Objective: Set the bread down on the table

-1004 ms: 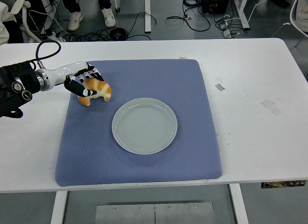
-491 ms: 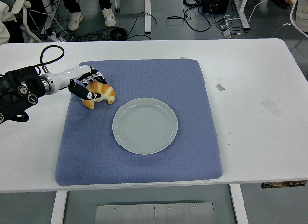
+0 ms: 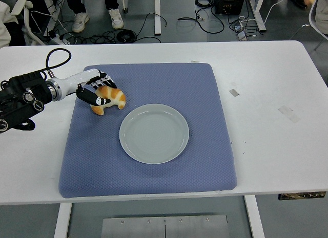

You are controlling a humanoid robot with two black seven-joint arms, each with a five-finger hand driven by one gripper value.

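Observation:
A golden-brown croissant-shaped bread (image 3: 110, 100) is in my left hand (image 3: 97, 93), low over the upper left part of the blue mat (image 3: 154, 166). The fingers (image 3: 93, 97) are curled around the bread's left side. Whether the bread touches the mat I cannot tell. A round pale plate (image 3: 154, 133) sits empty in the middle of the mat, just right of and below the bread. My left arm (image 3: 25, 97) comes in from the left edge. My right arm is not in view.
The white table (image 3: 271, 94) extends around the mat, with small tape marks (image 3: 288, 113) on the right side. Cables and people's feet (image 3: 80, 20) show on the floor beyond the far edge.
My left hand has moved a little to the right with the bread in it, closer to the plate. The plate has not moved.

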